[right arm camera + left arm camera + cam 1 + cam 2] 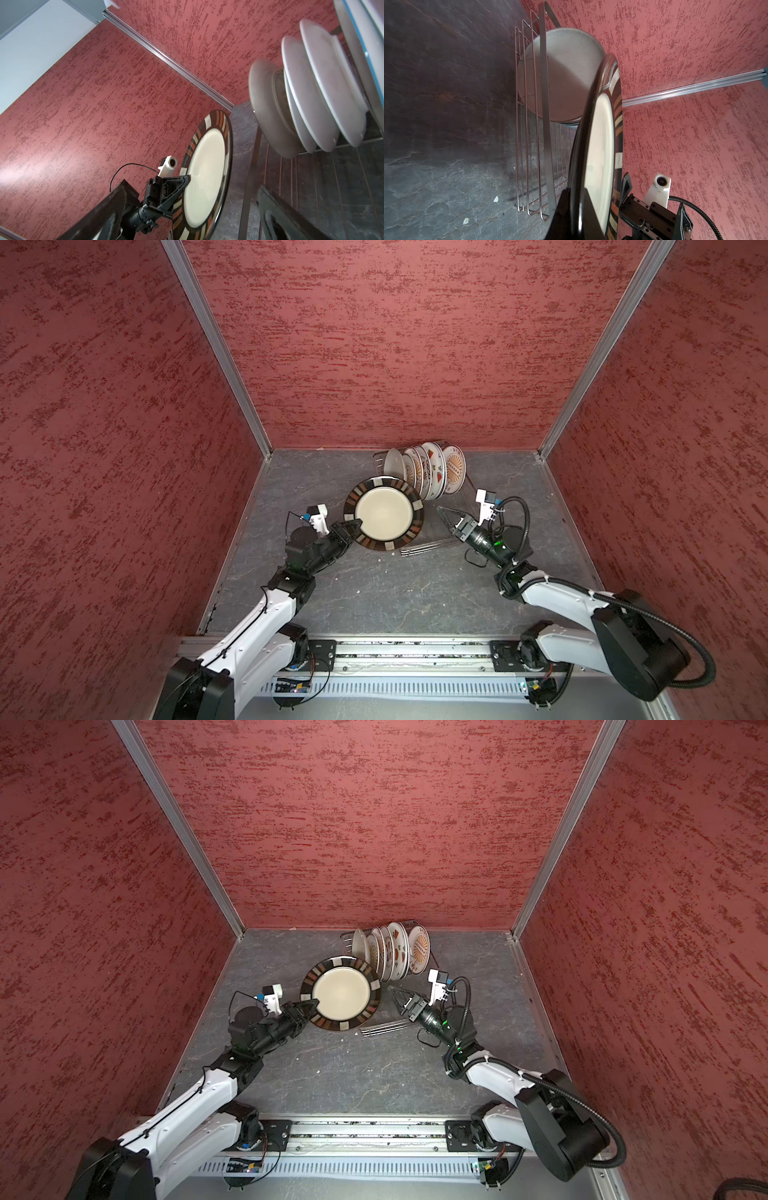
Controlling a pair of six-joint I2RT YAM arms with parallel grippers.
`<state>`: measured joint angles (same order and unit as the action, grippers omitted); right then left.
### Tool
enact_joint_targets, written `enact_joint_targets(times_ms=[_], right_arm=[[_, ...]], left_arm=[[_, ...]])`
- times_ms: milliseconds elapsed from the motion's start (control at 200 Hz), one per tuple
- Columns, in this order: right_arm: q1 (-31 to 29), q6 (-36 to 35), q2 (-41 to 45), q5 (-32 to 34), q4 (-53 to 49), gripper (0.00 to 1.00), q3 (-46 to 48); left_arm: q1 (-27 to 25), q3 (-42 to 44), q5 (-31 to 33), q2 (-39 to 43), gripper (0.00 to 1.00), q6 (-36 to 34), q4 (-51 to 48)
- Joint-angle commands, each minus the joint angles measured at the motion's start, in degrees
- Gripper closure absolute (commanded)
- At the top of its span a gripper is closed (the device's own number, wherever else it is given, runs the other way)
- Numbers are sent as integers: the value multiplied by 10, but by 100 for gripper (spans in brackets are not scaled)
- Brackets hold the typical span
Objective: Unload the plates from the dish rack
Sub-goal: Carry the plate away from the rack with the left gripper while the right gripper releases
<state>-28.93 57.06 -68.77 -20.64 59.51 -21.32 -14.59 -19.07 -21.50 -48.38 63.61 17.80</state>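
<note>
striped plate (384,514) | cream centre, dark striped rim | left jaws clamp rim

Three matte red walls with darker mottled streaks (395,344) close in the scene at left, right and far, joined by silver aluminium corner posts (220,348). The dark grey, stone-veined tabletop (395,593) ends at a silver aluminium rail (415,649) along its near edge.

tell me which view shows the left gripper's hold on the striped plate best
The right wrist view: it sees the left gripper side-on, shut on the striped plate at its rim. Both top views show the grip from above, smaller. The left wrist view sees only the plate's edge, close up.
</note>
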Motion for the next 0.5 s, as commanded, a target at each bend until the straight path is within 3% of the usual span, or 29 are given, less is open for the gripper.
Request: enact_joint_targets(times_ms=[0,115,281,496], right_arm=[[-14,-63,25,14,-28,1,-16],[-49,-140,36,51,-143,1,-61],[-136,-254,15,186,-297,1,-144],[-173,-312,-56,167,-328,1,-204]], left_arm=[[42,-13,-26,44,100,9,33],[87,-7,-21,65,100,16,12],[135,0,-9,51,100,25,7],[153,-4,40,18,100,15,-1]])
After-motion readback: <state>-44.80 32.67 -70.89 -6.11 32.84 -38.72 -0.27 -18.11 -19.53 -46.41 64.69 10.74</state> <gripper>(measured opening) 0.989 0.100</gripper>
